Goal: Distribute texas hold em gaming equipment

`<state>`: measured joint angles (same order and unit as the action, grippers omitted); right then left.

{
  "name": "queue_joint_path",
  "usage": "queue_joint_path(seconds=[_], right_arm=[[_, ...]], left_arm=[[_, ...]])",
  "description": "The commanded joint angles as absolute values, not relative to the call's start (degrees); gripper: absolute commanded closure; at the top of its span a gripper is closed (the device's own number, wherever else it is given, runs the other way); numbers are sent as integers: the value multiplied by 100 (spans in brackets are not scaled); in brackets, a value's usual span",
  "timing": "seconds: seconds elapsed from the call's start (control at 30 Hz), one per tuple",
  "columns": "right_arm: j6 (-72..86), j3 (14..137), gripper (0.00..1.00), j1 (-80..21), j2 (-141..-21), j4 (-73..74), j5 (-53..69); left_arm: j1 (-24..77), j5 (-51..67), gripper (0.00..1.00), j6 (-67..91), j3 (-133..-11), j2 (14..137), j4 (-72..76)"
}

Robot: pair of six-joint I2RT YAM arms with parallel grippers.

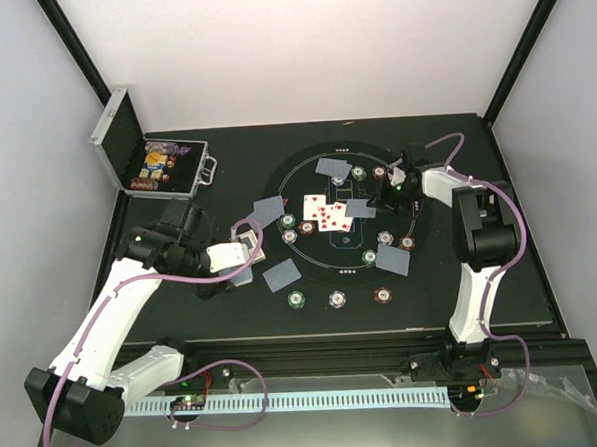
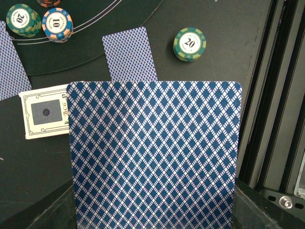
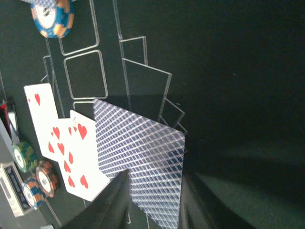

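My left gripper [image 1: 238, 259] is held wide around a deck of blue-backed playing cards [image 2: 155, 152] that fills the left wrist view and hides the fingers. It hovers over the mat's left edge, above a white card box [image 2: 45, 112]. My right gripper [image 1: 382, 194] is shut on a blue-backed card [image 3: 138, 155], held tilted just right of the face-up heart cards [image 3: 57, 138], which also show in the top view [image 1: 328, 214]. Face-down cards [image 1: 281, 275] and small stacks of poker chips [image 1: 338, 300] ring the round mat.
A silver hinged case [image 1: 124, 142] stands open at the back left with chips inside. A green chip stack [image 2: 189, 44] and a face-down card [image 2: 129, 53] lie ahead of my left gripper. The table's front rail [image 2: 281, 119] runs along its right.
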<state>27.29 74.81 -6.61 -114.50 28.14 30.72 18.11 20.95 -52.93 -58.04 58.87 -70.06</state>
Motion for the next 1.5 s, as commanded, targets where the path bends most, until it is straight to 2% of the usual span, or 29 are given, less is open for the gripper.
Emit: queue_joint_path(seconds=[0.0, 0.03, 0.13, 0.33, 0.4, 0.57, 0.63, 0.9, 1.07, 1.47], right_arm=[[2536, 7512, 61, -656, -11322, 2977, 2755], [2509, 7536, 55, -663, -11278, 3077, 2669], [2455, 7585, 47, -685, -11027, 3273, 2181], [2687, 7195, 40, -1032, -10131, 3226, 1998], [2951, 6921, 37, -1512, -9661, 2952, 2313], [3982, 6444, 18, -3068, -8891, 1946, 3035], [4600, 6267, 16, -3605, -8710, 1348, 3209], [5978, 5697, 16, -4943, -8759, -679, 3631], [6301, 5737, 18, -5481, -9144, -1196, 3689], [6780, 6152, 23, -5774, -10112, -2041, 4020]], left_arm=[[1802, 2117, 99, -5317, -5915, 5820, -7049], [1802, 2116, 98, -5317, -5911, 5827, -7049], [1802, 2122, 99, -5313, -5915, 5850, -7036], [1802, 2188, 99, -5282, -5924, 5875, -6973], [1802, 2197, 99, -5276, -5911, 5880, -6942], [1802, 2233, 98, -5240, -5895, 5979, -6824], [1802, 2273, 98, -5222, -5915, 6016, -6816], [1802, 2319, 98, -5208, -5946, 6044, -6779], [1802, 2355, 98, -5203, -5933, 6030, -6769], [1802, 2344, 99, -5238, -5900, 5979, -6812]])
